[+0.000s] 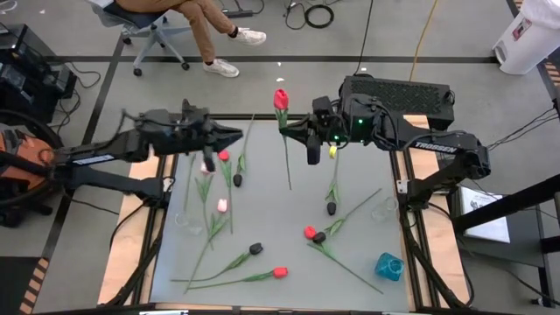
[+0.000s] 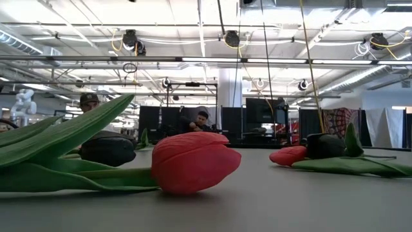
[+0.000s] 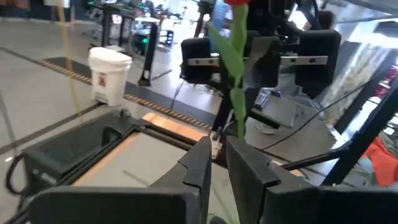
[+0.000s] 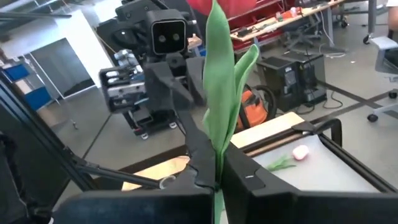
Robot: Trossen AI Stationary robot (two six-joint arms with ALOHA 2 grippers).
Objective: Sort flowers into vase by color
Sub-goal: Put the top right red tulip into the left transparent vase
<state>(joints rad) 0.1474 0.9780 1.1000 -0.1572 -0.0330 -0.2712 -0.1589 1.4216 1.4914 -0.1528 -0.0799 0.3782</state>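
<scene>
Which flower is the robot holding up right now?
The red tulip near the table's far edge. The right tool is shut on its green stem, holding it off the table, while the other tulips all lie flat.

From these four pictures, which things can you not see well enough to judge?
- Held red tulip: its head is cut off by the edge in both wrist views.
- Left gripper: blurred in the high view.
- Clear vases: only faint shapes in the high view.
- Low view: the near red tulip blocks the table behind it.
</scene>
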